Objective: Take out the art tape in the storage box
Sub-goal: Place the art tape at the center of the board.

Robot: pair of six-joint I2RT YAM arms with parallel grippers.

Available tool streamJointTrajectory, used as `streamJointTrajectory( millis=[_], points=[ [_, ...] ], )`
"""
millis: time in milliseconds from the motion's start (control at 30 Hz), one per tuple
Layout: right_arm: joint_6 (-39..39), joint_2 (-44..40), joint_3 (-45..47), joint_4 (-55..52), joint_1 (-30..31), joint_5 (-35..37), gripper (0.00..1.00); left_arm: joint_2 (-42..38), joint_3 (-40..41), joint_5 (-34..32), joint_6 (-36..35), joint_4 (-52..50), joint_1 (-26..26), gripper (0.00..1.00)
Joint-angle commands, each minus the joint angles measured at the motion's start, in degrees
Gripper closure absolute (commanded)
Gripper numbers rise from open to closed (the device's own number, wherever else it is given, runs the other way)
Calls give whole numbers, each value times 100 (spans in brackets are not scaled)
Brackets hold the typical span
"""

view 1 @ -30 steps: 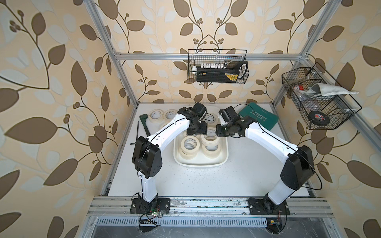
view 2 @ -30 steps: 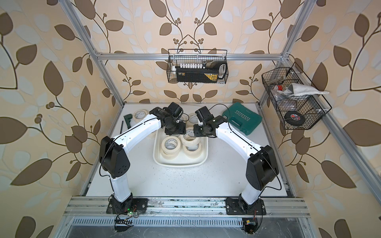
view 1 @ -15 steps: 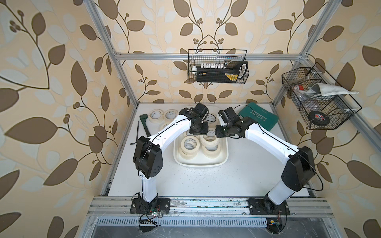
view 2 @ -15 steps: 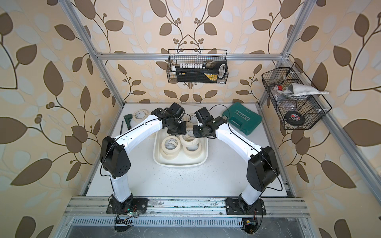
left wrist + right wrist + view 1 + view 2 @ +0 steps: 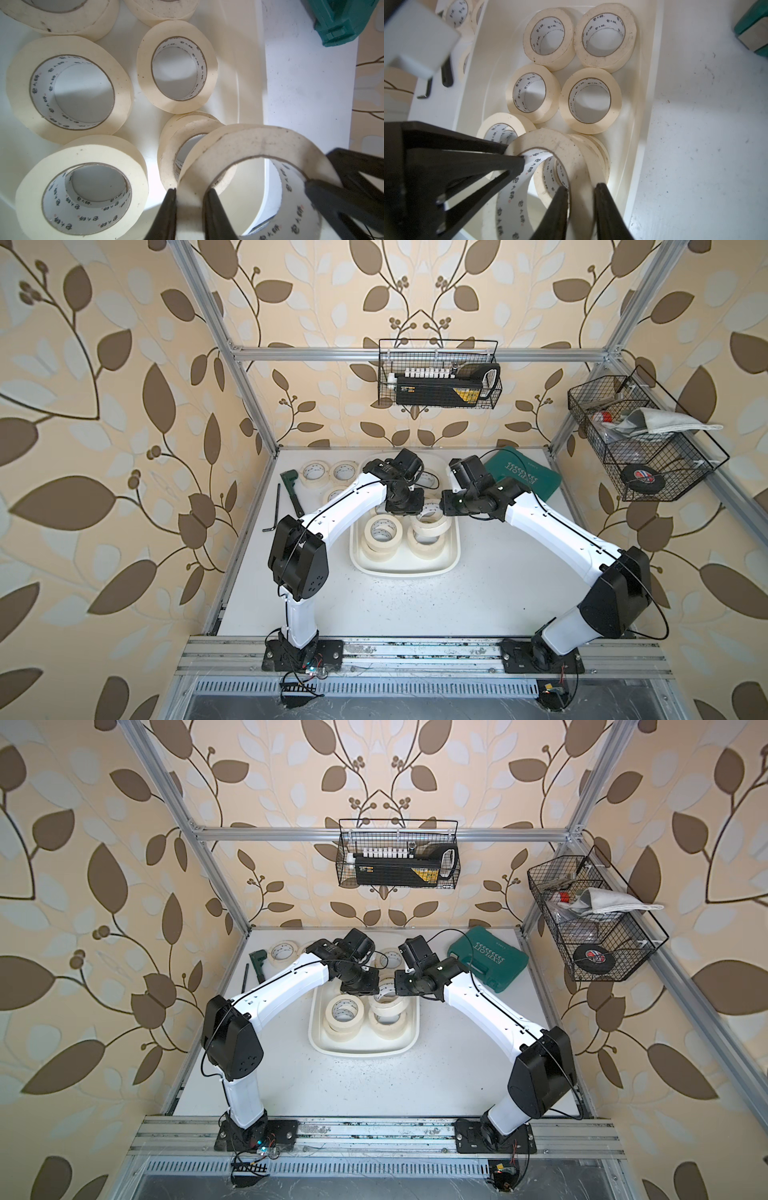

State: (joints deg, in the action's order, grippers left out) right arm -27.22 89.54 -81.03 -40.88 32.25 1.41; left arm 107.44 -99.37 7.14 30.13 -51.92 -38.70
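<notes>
The box (image 5: pixel 405 575) sits at the centre of both top views on the white table (image 5: pixel 498 597); most of the tape (image 5: pixel 380 533) lies flat inside it, some of it stacked. One raised roll (image 5: pixel 249 141) hangs tilted over the middle of the box, towards its right side, between the two arms. In the left wrist view the left gripper (image 5: pixel 190 192) is narrow, its two fingers pressed on either side of this roll's wall at the lower centre of the frame. In the right wrist view the right gripper (image 5: pixel 581 188) straddles the opposite wall, one finger (image 5: pixel 558 209) inside the core and one outside; the gap is narrow, but whether it grips or only brackets the wall cannot be told. A few loose rolls (image 5: pixel 314 472) lie on the table at the upper left of the box, with a wrench (image 5: pixel 291 489) and a hex key (image 5: pixel 276 510) further left. A teal case (image 5: pixel 525 475) lies at the upper right of the box, apart from it.
</notes>
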Motion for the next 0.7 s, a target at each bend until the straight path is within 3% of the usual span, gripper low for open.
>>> streamJointTrajectory(
  millis=[0,133,300,667],
  points=[
    [-99,-420,35,122,60,-233,57,-244,-85,-353,64,100,53,94],
    [-99,-648,26,123,60,-284,44,-306,-222,-686,-34,-139,119,95],
    [-72,-896,20,72,54,-333,39,-521,-187,-1024,-121,-300,457,96],
    [-58,-1000,296,85,33,-419,36,-1377,667,-1696,328,-107,2214,98]
  ],
)
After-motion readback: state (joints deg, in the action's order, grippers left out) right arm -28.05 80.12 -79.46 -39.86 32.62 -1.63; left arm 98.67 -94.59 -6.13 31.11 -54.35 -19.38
